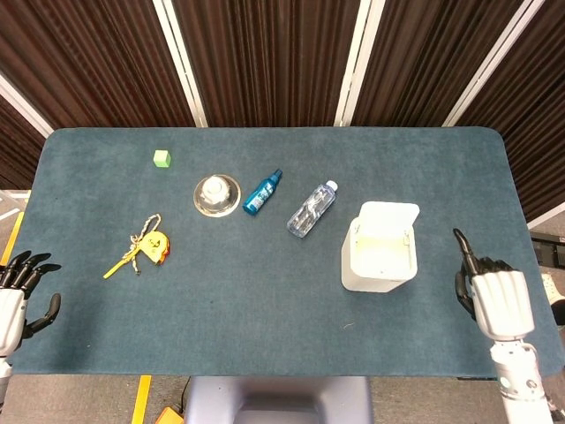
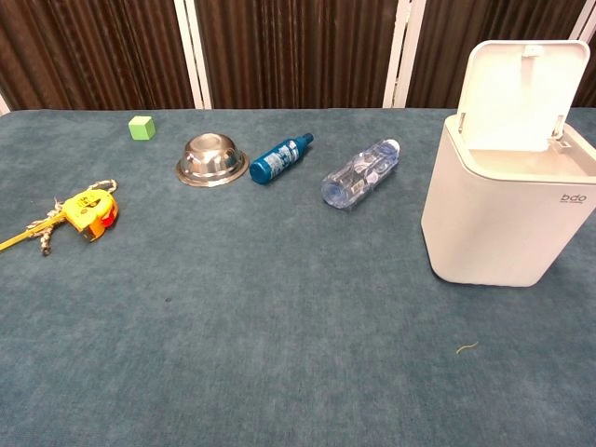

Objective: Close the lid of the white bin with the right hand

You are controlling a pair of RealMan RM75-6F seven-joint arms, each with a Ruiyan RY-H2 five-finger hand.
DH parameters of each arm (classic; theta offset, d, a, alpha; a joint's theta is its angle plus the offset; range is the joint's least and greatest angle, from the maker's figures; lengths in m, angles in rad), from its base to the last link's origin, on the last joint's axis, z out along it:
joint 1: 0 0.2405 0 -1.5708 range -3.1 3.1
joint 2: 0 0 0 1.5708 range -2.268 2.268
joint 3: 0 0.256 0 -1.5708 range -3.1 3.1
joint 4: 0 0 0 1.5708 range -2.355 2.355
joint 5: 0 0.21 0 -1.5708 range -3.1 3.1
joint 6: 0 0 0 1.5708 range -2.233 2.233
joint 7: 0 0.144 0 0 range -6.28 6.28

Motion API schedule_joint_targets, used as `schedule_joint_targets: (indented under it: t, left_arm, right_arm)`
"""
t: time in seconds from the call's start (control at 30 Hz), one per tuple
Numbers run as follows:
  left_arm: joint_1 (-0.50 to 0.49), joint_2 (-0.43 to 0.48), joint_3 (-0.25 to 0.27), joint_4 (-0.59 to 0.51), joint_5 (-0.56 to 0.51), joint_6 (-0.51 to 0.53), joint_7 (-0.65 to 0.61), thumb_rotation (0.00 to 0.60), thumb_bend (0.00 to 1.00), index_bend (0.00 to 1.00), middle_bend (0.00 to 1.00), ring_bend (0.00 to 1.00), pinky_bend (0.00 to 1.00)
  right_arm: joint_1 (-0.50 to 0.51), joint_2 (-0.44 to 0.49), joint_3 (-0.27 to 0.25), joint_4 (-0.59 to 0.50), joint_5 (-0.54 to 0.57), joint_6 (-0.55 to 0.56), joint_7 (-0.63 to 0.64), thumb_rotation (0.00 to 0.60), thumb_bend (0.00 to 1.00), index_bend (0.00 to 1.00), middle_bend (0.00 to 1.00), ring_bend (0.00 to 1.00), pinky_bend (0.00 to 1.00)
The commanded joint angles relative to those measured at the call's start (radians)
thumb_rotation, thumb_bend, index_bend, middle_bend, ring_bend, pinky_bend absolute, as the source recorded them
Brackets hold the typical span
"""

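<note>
Near the table's front right corner, the right hand hovers over the blue cloth with its index finger pointing away from the robot and the other fingers curled; it holds nothing. It is near the white bin but clearly apart from it, on the bin's right side. At the front left corner, over the table's left edge, the left hand hangs with fingers spread and empty.

The bin stands upright on the right part of the table, about midway between the front and back edges. It is a tall, smooth, rounded box of white plastic with small grey lettering on its front, as the chest view shows. Its lid is a thin flat flap, hinged along the bin's far edge and standing nearly upright, so the mouth is open.

The bin is probably light and stiff, and the lid should swing easily on its hinge. No grip seems needed: a push on the lid's top edge or back face, forward and down, would likely do. A hard push might slide or tip such a light bin on the cloth.

Further back, left of the bin, lie a clear water bottle, a blue bottle, a steel bowl and a green cube.
</note>
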Motion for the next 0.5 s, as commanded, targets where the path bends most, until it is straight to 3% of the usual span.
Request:
schedule_joint_targets:
  t: [0.03,0.3,0.43,0.5]
  left_arm:
    - [0.000,0.001,-0.001,0.001,-0.006,-0.004,-0.001,0.600,0.46,0.30,0.19,0.10,0.25]
    - [-0.001,0.003,0.000,-0.001,0.000,-0.003,0.001,0.600,0.46,0.30,0.19,0.10,0.25]
    - [0.000,0.003,-0.001,-0.001,-0.001,-0.001,0.002,0.600,0.46,0.30,0.19,0.10,0.25]
    - [0.000,0.003,-0.001,-0.001,-0.001,-0.001,0.002,0.600,0.46,0.30,0.19,0.10,0.25]
  right_arm:
    - [0.070,0.034,0.082,-0.138,0.151,-0.112,-0.146,0.600,0.70,0.00,0.70,0.73,0.82]
    - [0.221,0.032,0.203,-0.211,0.483,-0.287,-0.319,0.600,0.72,0.00,0.70,0.73,0.82]
    - [0.304,0.025,0.228,-0.193,0.610,-0.376,-0.345,0.600,0.72,0.03,0.70,0.74,0.83]
    - [0.313,0.024,0.229,-0.188,0.619,-0.385,-0.343,0.600,0.73,0.05,0.70,0.74,0.83]
